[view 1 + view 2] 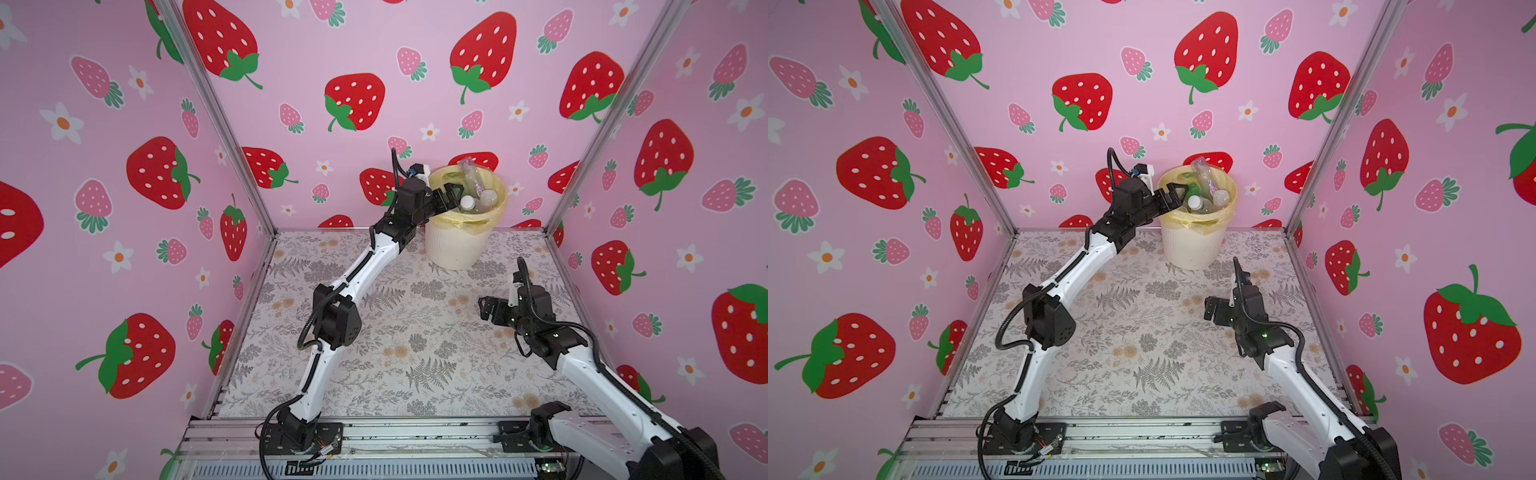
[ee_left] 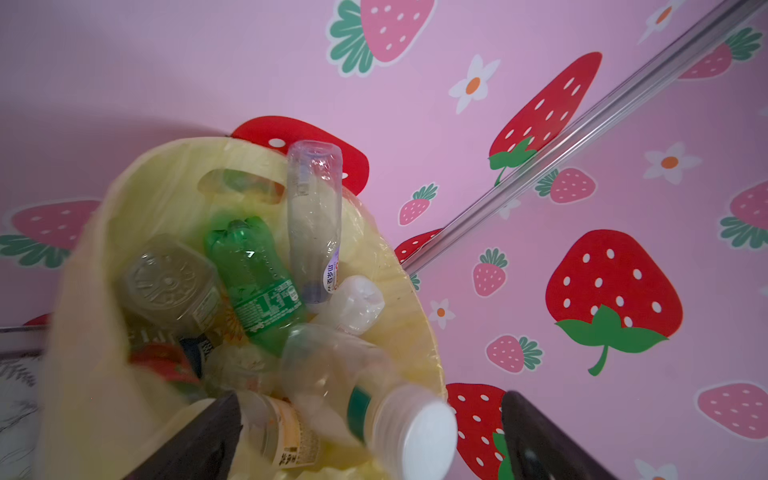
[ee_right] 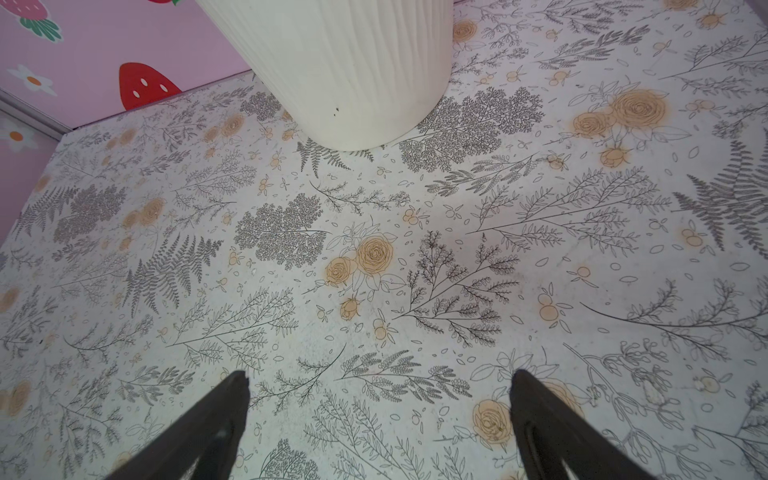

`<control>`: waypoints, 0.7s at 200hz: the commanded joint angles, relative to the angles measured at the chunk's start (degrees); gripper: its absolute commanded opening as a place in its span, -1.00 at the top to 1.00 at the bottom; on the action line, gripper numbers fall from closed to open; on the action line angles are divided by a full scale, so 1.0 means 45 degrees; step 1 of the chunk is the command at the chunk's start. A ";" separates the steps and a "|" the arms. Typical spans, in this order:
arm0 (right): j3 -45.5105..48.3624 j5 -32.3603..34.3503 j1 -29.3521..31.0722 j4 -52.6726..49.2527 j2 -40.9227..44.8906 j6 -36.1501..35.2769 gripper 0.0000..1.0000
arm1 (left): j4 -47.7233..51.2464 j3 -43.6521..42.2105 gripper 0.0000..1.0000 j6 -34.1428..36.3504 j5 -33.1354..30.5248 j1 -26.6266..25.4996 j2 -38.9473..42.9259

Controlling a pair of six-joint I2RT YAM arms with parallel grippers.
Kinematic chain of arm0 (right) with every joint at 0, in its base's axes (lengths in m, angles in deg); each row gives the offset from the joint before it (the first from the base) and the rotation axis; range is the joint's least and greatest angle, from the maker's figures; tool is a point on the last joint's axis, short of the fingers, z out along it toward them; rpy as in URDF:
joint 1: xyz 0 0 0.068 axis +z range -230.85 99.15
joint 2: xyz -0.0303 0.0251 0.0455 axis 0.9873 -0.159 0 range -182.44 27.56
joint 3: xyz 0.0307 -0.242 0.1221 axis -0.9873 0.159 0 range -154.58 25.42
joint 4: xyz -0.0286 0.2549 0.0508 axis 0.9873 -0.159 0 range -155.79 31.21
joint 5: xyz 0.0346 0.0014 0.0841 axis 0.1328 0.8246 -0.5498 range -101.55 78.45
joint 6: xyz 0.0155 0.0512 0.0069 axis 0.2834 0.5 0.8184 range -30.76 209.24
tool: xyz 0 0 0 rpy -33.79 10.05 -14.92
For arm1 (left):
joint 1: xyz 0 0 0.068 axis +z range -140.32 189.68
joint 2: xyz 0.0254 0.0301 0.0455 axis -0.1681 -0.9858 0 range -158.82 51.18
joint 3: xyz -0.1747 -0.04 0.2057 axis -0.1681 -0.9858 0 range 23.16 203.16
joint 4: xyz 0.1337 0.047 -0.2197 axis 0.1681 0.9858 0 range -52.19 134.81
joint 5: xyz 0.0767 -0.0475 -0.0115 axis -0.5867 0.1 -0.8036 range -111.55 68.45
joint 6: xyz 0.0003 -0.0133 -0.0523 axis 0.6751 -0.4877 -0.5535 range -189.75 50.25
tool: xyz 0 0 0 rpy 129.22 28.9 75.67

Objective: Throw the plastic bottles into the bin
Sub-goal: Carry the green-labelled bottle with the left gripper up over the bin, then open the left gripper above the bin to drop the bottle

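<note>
The bin (image 1: 455,245) (image 1: 1187,245) stands at the back of the table, cream-white and ribbed, with a yellow liner (image 2: 104,249). Several plastic bottles lie inside it, among them a green one (image 2: 253,278) and a tall clear one (image 2: 313,216). My left gripper (image 1: 453,194) (image 1: 1177,195) (image 2: 372,395) hangs open over the bin's left rim. A clear bottle with a white cap (image 2: 399,419) (image 1: 467,203) sits blurred between the spread fingers, touching neither. My right gripper (image 1: 484,307) (image 1: 1210,307) (image 3: 376,378) is open and empty, low over the table in front of the bin (image 3: 353,62).
The floral-patterned table (image 1: 415,332) is walled by strawberry-print panels on three sides, with metal corner posts (image 1: 232,137). The left arm stretches diagonally across the table to the bin. An aluminium rail (image 1: 395,436) carrying both arm bases runs along the front edge.
</note>
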 commanded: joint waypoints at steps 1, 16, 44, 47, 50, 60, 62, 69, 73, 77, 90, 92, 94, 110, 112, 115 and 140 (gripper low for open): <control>-0.0016 -0.0109 -0.0039 -0.0073 0.0126 0.0188 -0.99 | -0.0594 -0.0442 -0.98 0.0528 -0.0795 0.0144 0.1897; -0.0102 -0.0232 -0.0039 -0.0088 -0.0015 0.0217 -0.99 | -0.0032 -0.0550 -0.98 0.0602 -0.0655 0.0250 0.2395; -0.0273 -0.0283 -0.0039 -0.0056 -0.0082 0.0237 -0.99 | -0.0072 -0.1631 -0.98 0.0959 -0.0178 0.0270 0.3567; -0.0288 -0.0272 -0.0029 -0.0064 -0.0075 0.0237 -0.99 | -0.0074 -0.1749 -0.98 0.0998 -0.0159 0.0272 0.3696; -0.0295 -0.0273 -0.0035 -0.0070 -0.0082 0.0227 -0.99 | -0.0067 -0.1878 -0.98 0.1045 -0.0171 0.0263 0.3812; -0.0337 -0.0254 -0.0039 -0.0096 -0.0040 0.0217 -0.99 | 0.0052 -0.2322 -0.98 0.1229 -0.0274 0.0272 0.4256; -0.0356 -0.0244 -0.0039 -0.0090 -0.0033 0.0207 -0.99 | 0.0094 -0.2417 -0.98 0.1257 -0.0313 0.0272 0.4346; -0.0354 -0.0235 -0.0039 -0.0108 -0.0002 0.0179 -0.99 | 0.0176 -0.2794 -0.98 0.1401 -0.0452 0.0275 0.4651; -0.0349 -0.0207 -0.0037 -0.0122 0.0015 0.0163 -0.99 | 0.0216 -0.3003 -0.98 0.1478 -0.0485 0.0277 0.4837; -0.0343 -0.0192 -0.0039 -0.0143 0.0033 0.0144 -0.99 | 0.0281 -0.3203 -0.98 0.1565 -0.0493 0.0299 0.5023; -0.0368 -0.0117 -0.0034 -0.0203 0.0038 0.0076 -0.99 | 0.0450 -0.4065 -0.98 0.1841 -0.0927 0.0317 0.5600; -0.0369 -0.0117 -0.0038 -0.0234 0.0040 0.0070 -0.99 | 0.0497 -0.4190 -0.98 0.1874 -0.0988 0.0313 0.5678; -0.0364 -0.0117 -0.0039 -0.0232 0.0050 0.0063 -0.99 | 0.0528 -0.4309 -0.98 0.1921 -0.1048 0.0312 0.5757; -0.0349 -0.0085 -0.0037 -0.0271 0.0036 -0.0017 -0.99 | 0.0954 -0.5271 -0.98 0.2190 -0.1514 0.0403 0.6353; -0.0344 -0.0074 -0.0039 -0.0274 0.0039 -0.0034 -0.99 | 0.0994 -0.5400 -0.98 0.2220 -0.1575 0.0407 0.6423; -0.0348 -0.0048 -0.0039 -0.0275 0.0030 -0.0051 -0.99 | 0.1065 -0.5550 -0.98 0.2249 -0.1657 0.0438 0.6528; -0.0320 -0.0096 -0.0036 -0.0216 -0.0015 -0.0134 -0.99 | 0.1354 -0.7376 -0.98 0.2290 -0.2169 0.0809 0.7379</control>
